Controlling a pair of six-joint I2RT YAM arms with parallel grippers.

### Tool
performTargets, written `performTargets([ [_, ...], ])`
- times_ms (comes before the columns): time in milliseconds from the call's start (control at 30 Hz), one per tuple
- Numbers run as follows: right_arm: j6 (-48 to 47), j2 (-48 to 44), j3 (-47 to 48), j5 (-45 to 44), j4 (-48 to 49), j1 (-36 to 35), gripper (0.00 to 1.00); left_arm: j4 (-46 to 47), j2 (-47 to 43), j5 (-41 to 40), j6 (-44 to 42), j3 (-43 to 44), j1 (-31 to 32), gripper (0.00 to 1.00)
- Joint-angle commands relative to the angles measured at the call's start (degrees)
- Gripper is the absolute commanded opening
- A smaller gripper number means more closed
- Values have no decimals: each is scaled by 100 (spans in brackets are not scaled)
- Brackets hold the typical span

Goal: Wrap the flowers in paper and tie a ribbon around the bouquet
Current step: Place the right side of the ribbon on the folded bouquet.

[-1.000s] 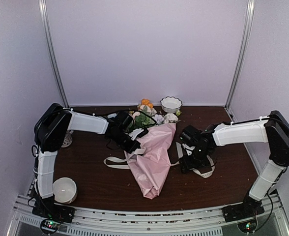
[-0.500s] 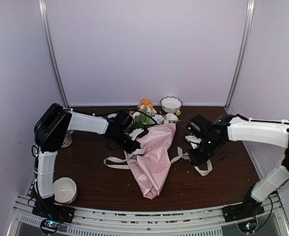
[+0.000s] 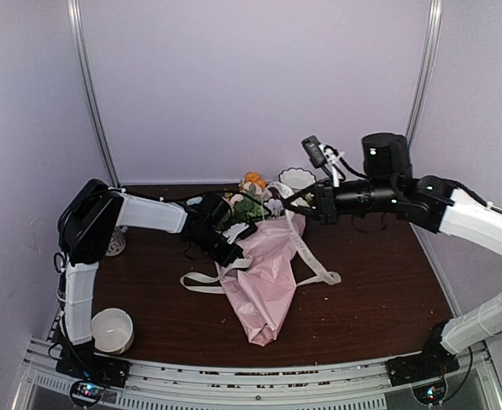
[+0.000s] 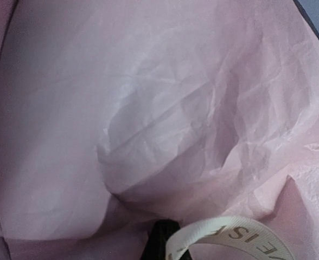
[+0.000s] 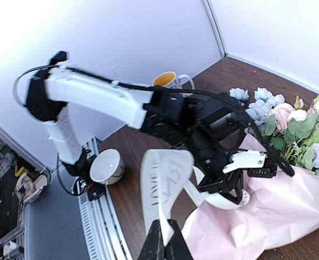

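Your right tool (image 5: 164,241) has left the bench on the right of the bouquet (image 3: 264,286), where it was a second ago, and now hangs in the air above the bouquet's open top end. Its jaws are closed tight on one end of the ribbon (image 3: 315,266). The ribbon, which lay bunched beside the bouquet's right flank before, now runs from that tool down past the bouquet's right edge to the bench, while its other tail lies flat off the bouquet's left side as before. The bouquet itself has not moved: it lies on the bench, flowers (image 3: 251,203) at the far end and the paper (image 4: 165,119) tapering toward you. Your left tool (image 3: 225,248) stays closed against the bouquet's upper left edge; you cannot tell whether it pinches anything.
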State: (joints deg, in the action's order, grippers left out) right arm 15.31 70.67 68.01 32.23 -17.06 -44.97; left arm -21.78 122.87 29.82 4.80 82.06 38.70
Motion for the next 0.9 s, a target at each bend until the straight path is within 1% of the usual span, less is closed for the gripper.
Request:
performTargets([
  [0, 821, 1623, 573, -535, 1340, 0, 0, 257, -566, 76, 128, -449, -128, 0],
  [67, 1106, 2181, 663, -760, 1479, 9, 0, 717, -914, 92, 289, -720, -187, 0],
  [167, 1454, 2828, 617, -1150, 1722, 15, 0, 1682, -1460, 130, 604, -1169, -276, 0],
  [333, 1781, 3954, 1087, -1025, 1746, 31, 0, 3147, -2342, -97, 1078, -2225, -298, 0],
  [467, 1947, 4645, 1561, -723, 1698, 19, 0, 3916, -3184, -406, 910, -3065, -268, 0],
  [533, 1914, 4972, 1928, -511, 1530, -5, 0, 4073, -3609, -422, 567, -3316, -184, 0],
  [567, 1903, 5088, 2041, -412, 1493, -24, 0, 3949, -3764, -456, 242, -3283, -70, 0],
  [633, 1943, 5247, 2157, -213, 1559, -46, 0, 3265, -3793, -618, -411, -2895, 204, 0],
  [667, 2038, 5267, 2155, -66, 1689, -51, 0, 3044, -3716, -575, -591, -2702, 286, 0],
  [700, 2135, 5249, 2132, 82, 1803, -43, 1, 3120, -3642, -352, -597, -2625, 310, 0],
  [733, 2211, 5200, 2090, 95, 1898, -45, 5, 3442, -3583, -177, -433, -2679, 306, 0],
  [800, 2292, 5040, 1980, 49, 1985, -22, 18, 4014, -3479, -350, -119, -2816, 302, 0],
  [867, 2365, 4873, 1837, 53, 2075, 15, 27, 3854, -3200, -504, -67, -2586, 267, 0],
])
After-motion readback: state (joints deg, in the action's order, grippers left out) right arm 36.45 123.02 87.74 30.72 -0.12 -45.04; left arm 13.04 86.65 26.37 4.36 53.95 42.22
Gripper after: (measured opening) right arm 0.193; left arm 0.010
